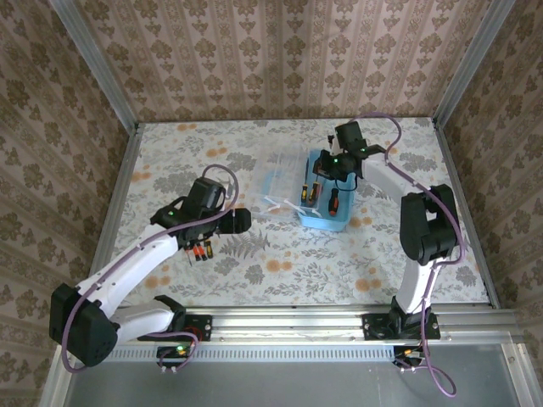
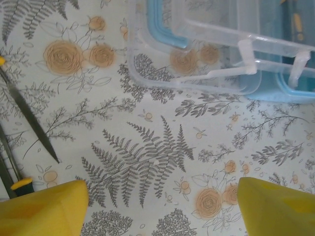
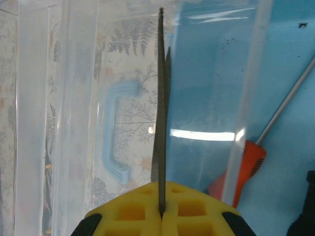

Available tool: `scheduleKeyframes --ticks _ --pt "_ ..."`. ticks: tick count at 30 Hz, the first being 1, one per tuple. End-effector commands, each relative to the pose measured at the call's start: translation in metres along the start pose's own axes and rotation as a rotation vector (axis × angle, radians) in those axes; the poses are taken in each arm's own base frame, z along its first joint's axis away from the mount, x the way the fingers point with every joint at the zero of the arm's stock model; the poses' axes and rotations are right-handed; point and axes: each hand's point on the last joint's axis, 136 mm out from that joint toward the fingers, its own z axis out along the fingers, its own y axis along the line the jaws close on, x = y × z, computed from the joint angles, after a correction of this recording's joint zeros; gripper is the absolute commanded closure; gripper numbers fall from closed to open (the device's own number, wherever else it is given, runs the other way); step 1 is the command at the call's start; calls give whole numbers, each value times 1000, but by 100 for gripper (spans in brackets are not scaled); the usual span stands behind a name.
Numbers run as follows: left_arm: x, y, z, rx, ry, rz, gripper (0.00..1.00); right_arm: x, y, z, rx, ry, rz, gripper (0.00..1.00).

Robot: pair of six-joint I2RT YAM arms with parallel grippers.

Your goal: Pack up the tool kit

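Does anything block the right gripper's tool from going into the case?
Nothing visible. The lid is swung open to the side, the case floor next to the tool is bare, and a screwdriver lies clear of it.

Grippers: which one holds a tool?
The right gripper, pinching a thin dark blade over the light-blue case; the left gripper is open and empty.
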Motion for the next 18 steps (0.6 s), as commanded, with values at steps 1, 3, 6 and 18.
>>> scheduleKeyframes --ticks 1,3,6,18 --pt "1 5 -7 -15 -16 -24 19 2 -1 4 30 25 -30 96" --pt "0 7 -7 -21 -19 -31 19 4 -3 8 42 42 -25 91" --pt "-5 11 -8 -38 -48 -45 19 7 -6 10 58 51 -2 88" --pt "-9 26 -13 -80 -73 -109 19 0 -1 -9 79 1 30 69"
